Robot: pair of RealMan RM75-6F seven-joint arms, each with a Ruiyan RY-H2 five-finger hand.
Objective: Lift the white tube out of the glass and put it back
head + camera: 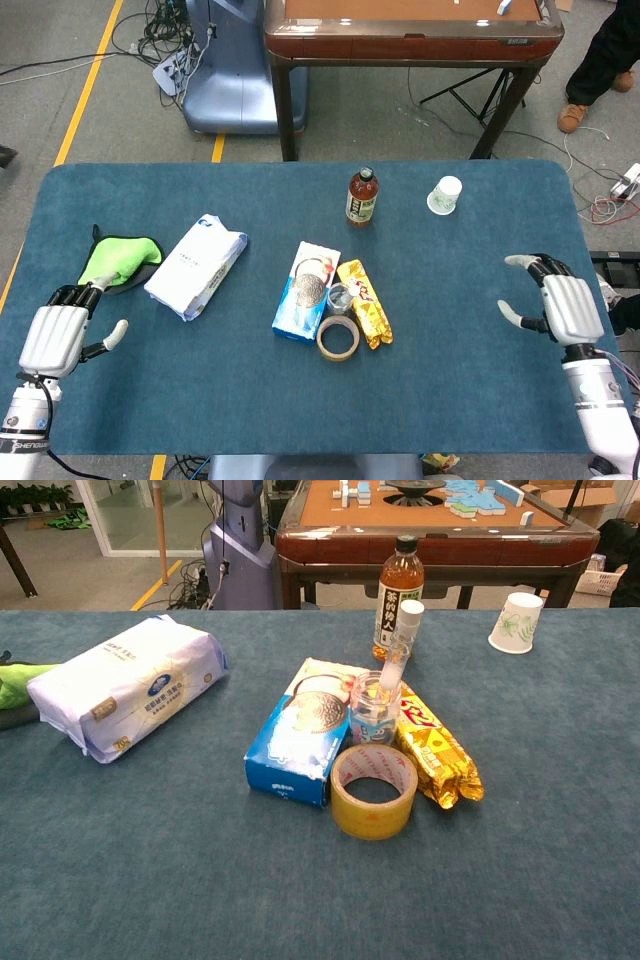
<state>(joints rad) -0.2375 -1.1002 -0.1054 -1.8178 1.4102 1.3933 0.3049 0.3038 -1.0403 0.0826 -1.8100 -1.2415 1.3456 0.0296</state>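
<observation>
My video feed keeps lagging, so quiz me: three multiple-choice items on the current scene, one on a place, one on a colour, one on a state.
1. Where is the tube?
A. flat on the table
B. standing in the glass, leaning
C. in the paper cup

2. What colour is the tape roll?
A. yellow
B. red
C. black

3. What is the right hand doing?
A. gripping the tube
B. holding nothing, fingers apart, at the table's right edge
C. pressing on the bottle

Answers:
1 B: the chest view shows the tube's lower end inside the glass and its cap tilted up toward the bottle.
2 A: the ring in front of the glass is yellow.
3 B: the head view shows it far from the glass, with nothing in it.
</observation>
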